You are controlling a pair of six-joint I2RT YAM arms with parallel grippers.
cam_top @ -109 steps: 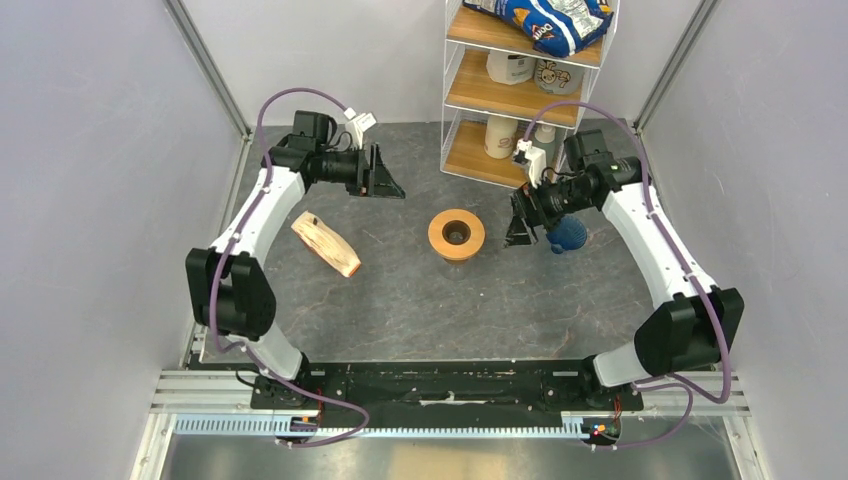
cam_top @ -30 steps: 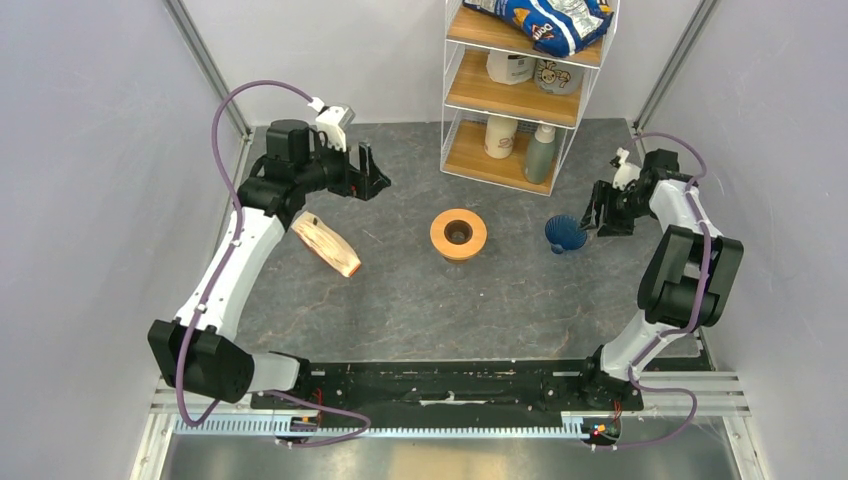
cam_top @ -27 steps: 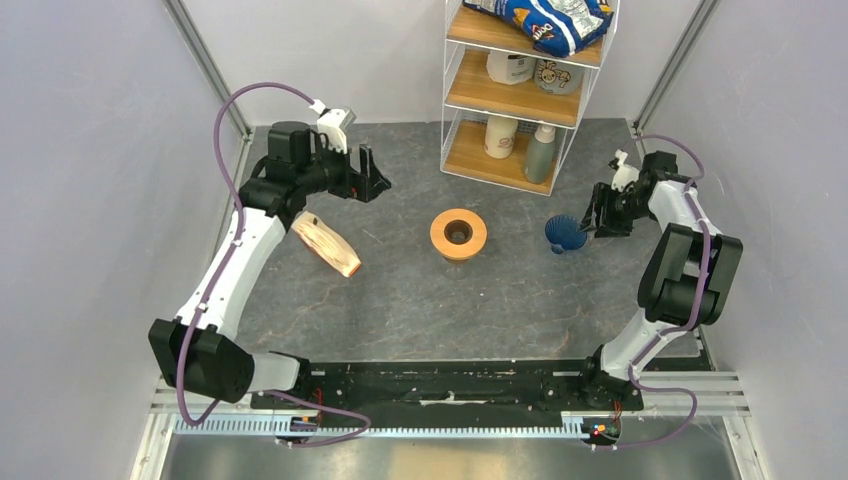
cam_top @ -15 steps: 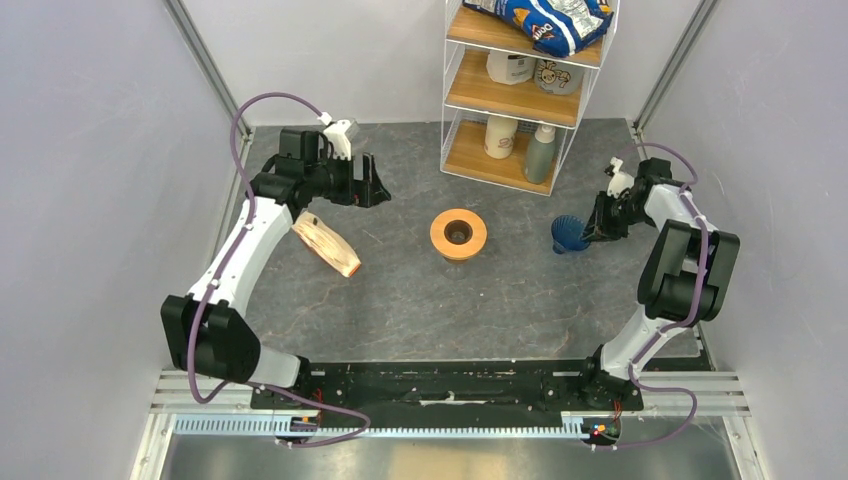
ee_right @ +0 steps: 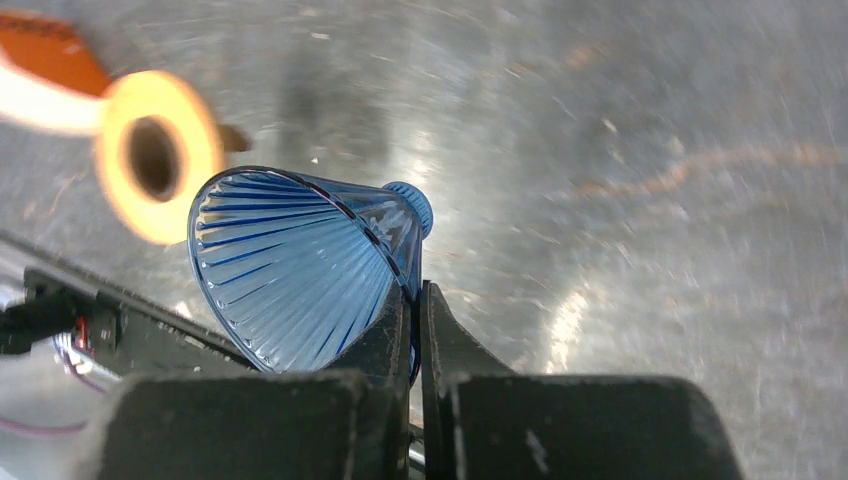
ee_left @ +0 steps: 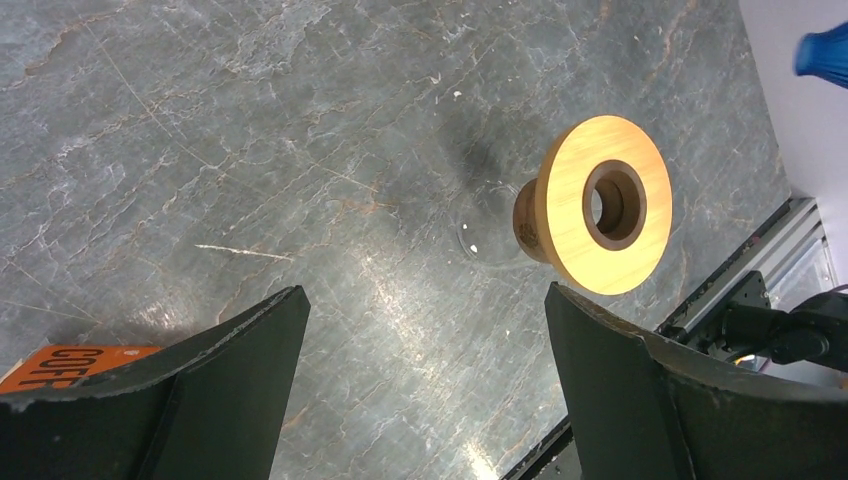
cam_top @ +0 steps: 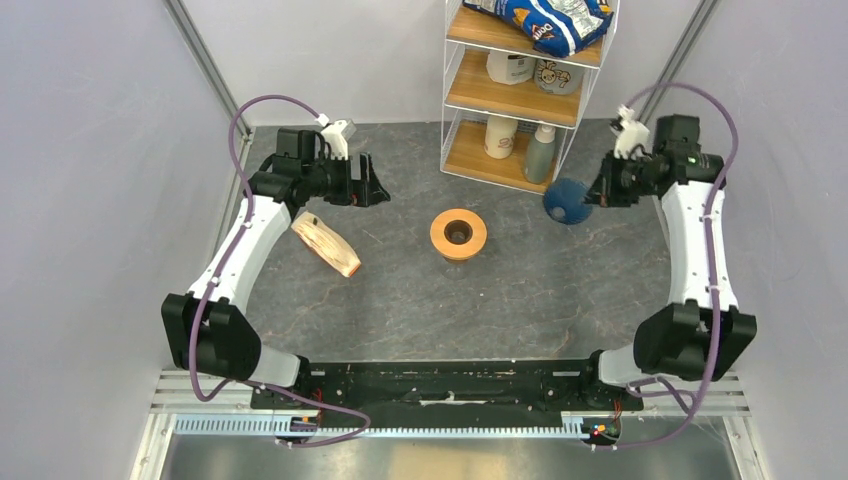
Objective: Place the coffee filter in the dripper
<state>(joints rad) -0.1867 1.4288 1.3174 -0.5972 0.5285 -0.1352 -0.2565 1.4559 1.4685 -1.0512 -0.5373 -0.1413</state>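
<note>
One dripper [ee_right: 300, 265] wall within right gripper [ee_right: 412, 305], apart from ring [cam_top: 458, 234].

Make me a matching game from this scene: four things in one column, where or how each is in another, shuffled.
1 dark blue ribbed funnel-shaped dripper
2 flat orange-brown ring with a hole
3 cream-and-tan wedge-shaped paper stack
4 left claw

A open, empty
B centre of the table
C pinched in the right claw
D on the table, left of the ring

Pairs: 1-C, 2-B, 3-D, 4-A
</note>
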